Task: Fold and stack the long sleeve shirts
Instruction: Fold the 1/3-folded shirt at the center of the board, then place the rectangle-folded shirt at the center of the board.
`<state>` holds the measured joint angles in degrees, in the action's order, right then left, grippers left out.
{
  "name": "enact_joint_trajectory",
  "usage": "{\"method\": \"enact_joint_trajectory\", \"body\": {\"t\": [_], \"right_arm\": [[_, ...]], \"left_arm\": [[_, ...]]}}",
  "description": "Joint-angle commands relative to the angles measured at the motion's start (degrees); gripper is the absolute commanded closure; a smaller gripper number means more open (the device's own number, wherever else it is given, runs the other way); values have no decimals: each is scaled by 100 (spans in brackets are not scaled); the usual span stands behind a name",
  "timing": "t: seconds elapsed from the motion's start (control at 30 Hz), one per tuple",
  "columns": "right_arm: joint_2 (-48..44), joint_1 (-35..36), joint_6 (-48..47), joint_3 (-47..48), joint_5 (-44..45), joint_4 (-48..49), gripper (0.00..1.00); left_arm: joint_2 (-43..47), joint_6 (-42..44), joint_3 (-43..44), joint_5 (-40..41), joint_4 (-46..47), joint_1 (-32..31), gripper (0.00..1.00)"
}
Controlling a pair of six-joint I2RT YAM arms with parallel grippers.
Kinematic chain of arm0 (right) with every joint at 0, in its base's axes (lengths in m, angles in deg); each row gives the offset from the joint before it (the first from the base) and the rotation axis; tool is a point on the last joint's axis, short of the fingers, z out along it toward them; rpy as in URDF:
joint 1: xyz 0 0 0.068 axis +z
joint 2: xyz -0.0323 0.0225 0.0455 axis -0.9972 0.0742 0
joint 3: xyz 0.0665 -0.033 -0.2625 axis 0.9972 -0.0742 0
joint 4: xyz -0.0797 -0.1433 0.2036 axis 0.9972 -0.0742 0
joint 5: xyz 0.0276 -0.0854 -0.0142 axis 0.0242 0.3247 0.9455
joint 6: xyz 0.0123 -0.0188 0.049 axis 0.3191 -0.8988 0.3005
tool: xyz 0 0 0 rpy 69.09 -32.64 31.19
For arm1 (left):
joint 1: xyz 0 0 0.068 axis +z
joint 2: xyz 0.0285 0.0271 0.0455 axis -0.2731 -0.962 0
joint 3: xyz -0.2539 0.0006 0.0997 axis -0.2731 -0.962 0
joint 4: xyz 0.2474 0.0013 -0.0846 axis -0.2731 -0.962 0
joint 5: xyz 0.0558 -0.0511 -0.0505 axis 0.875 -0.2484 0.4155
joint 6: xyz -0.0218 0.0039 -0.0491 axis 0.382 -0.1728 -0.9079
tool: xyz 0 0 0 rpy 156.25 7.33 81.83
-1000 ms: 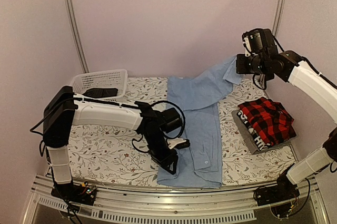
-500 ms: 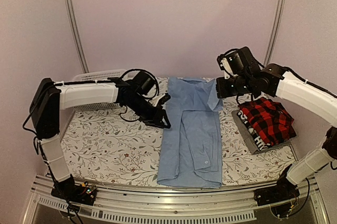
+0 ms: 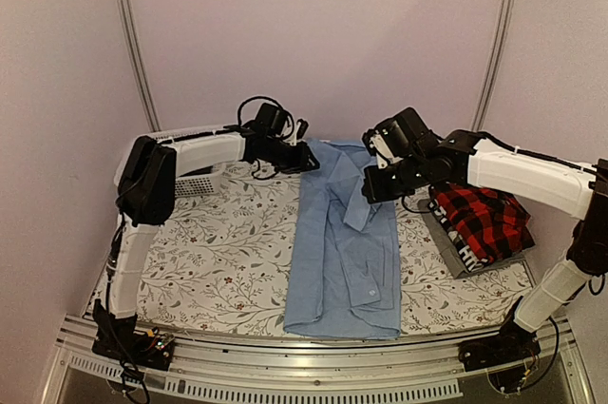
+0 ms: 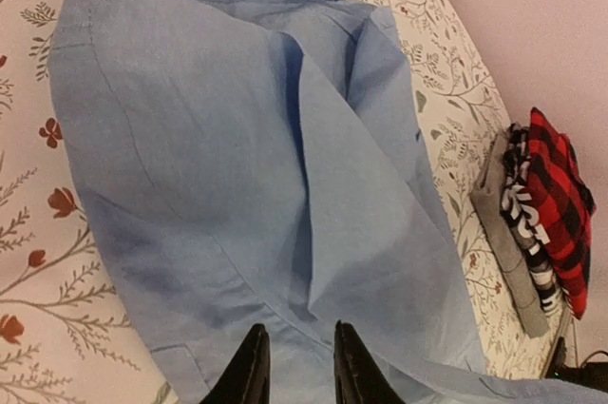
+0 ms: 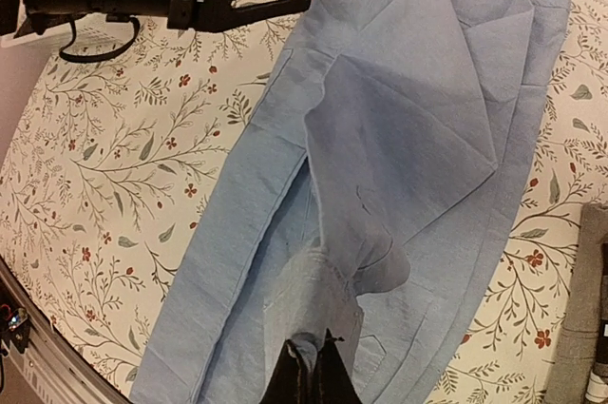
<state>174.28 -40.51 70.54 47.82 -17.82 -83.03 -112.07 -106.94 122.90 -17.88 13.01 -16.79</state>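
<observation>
Wears white shells (image 3: 204,149) on links, black at joints (image 3: 147,181). Trails looped black cables (image 3: 245,102). Ends in black tapered fingers (image 4: 249,371). Stands on black bases (image 3: 133,345) at the table's (image 3: 209,252) near edge.

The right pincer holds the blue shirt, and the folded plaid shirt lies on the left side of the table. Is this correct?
No. The folded plaid shirt lies on the right side of the table, as the top view shows. The right pincer does hold the blue shirt.

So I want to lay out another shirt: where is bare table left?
Widest free patch: left, between the basket, the blue shirt and the near edge. A smaller one sits near right, in front of the folded stack. Crowded: far middle, where the left arm and right arm reach over the shirt.
</observation>
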Motion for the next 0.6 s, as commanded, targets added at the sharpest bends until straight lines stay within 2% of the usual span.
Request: {"method": "enact_joint_trajectory", "body": {"t": [0.0,0.1,0.27,0.57], "right_arm": [[-489,100,304,75,396,-391,100],[-909,109,490,106,956,-889,100],[-1452,109,810,327,1711,-1821,100],[-1787,117,1075,836,2145,-2680,100]], "left_arm": [[-969,-156,1044,304,272,297,78],[-1465,-238,1733,112,420,342,79],[-1604,-381,1794,-14,1016,350,77],[-2232,-777,2386,-40,1273,371,72]]}}
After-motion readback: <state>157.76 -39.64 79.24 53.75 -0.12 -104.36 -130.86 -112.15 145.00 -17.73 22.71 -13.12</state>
